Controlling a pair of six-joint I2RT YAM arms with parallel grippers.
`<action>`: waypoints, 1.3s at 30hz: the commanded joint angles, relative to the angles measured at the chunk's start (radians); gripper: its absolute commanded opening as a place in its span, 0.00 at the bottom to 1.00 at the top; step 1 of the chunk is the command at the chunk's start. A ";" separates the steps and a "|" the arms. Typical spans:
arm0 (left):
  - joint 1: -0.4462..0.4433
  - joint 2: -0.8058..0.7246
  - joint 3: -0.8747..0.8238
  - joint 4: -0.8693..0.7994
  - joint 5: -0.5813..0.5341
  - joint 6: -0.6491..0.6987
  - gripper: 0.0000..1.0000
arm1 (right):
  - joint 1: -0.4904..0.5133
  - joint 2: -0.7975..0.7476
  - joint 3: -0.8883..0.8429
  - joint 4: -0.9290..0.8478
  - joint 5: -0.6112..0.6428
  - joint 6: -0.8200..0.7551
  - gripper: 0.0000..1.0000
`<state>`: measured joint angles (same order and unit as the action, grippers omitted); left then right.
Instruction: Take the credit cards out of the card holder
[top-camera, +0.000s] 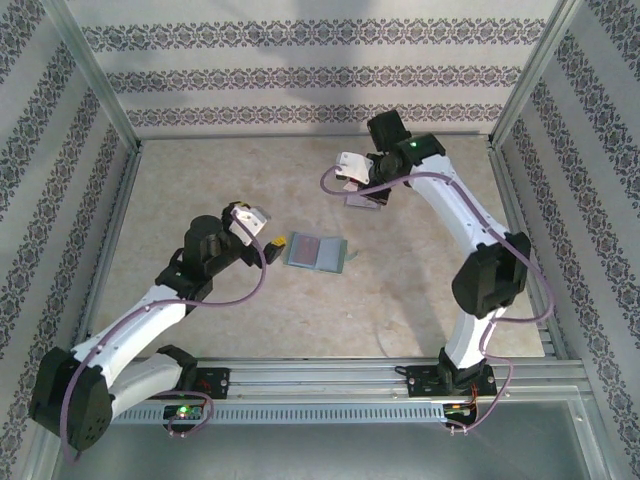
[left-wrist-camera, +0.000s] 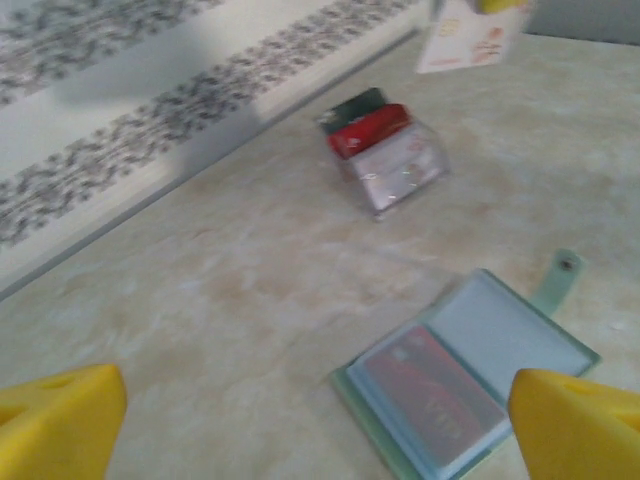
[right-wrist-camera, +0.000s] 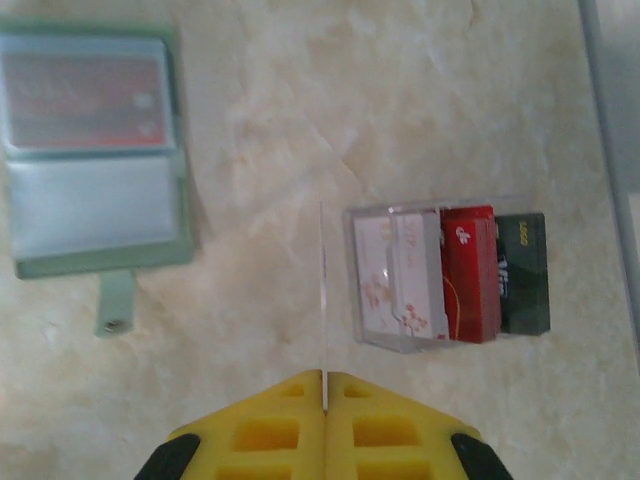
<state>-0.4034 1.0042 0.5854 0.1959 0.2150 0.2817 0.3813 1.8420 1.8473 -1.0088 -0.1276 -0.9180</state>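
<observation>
Left gripper (top-camera: 276, 241): jaws spread wide, nothing between them, hovering just left of the card holder (top-camera: 315, 252). Holder lies open and flat on the table (top-camera: 200, 180), strap tab (right-wrist-camera: 113, 305) sticking out, red card (left-wrist-camera: 430, 400) in one sleeve. Beyond the holder to the right: right gripper (right-wrist-camera: 325, 385), jaws pressed together on a white credit card (left-wrist-camera: 468, 35), over a clear tray (right-wrist-camera: 400, 343) holding white, red and dark cards.

place: robot lab cell | signs: aluminium frame (top-camera: 101, 75), patterned wall panels (top-camera: 320, 75), mounting rail (top-camera: 320, 381), marbled tabletop (top-camera: 250, 320)
</observation>
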 joint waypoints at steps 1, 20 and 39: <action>0.025 -0.064 -0.030 0.008 -0.185 -0.065 1.00 | -0.008 0.076 0.098 -0.099 0.100 -0.055 0.00; 0.047 -0.130 -0.066 -0.069 -0.183 -0.071 1.00 | -0.022 0.441 0.454 -0.232 0.175 -0.109 0.00; 0.046 -0.119 -0.058 -0.084 -0.183 -0.072 1.00 | -0.027 0.530 0.467 -0.153 0.247 -0.148 0.00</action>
<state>-0.3653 0.8825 0.5064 0.1341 0.0402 0.2150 0.3679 2.3463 2.2955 -1.1835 0.0872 -1.0496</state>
